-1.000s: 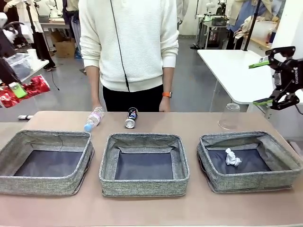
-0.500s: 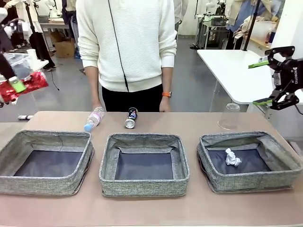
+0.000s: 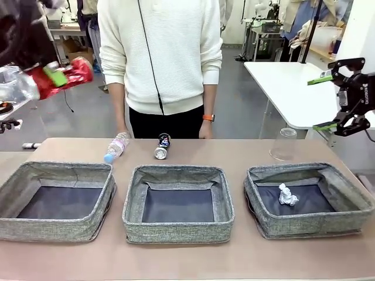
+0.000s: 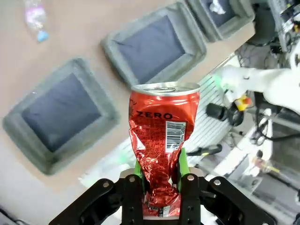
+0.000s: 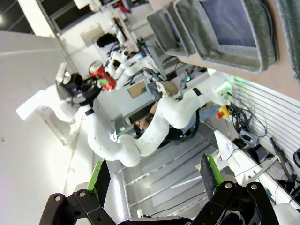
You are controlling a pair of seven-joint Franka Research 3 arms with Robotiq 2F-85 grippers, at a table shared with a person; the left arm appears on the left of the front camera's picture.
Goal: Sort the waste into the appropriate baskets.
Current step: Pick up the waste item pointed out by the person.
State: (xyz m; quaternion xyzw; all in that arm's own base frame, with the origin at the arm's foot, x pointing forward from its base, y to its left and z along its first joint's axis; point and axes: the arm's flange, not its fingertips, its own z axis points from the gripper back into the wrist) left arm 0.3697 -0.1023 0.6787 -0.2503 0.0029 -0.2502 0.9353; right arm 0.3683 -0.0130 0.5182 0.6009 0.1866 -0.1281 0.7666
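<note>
1. Your left gripper is clamped on the lower part of the dented red can. The can's long axis runs out along the fingers, lid end away from you.
2. The can hangs high over the left side, so the left basket lies about below it and the other two toward your right. The left basket is nearest, then the middle basket. The right basket, holding the paper ball, is farthest.
3. Beyond the baskets, near the person's side, the bottle and dark can lie on their sides, and the plastic cup stands.
4. Your right gripper is spread and empty, high at the right end, nearer the cup than your left.
</note>
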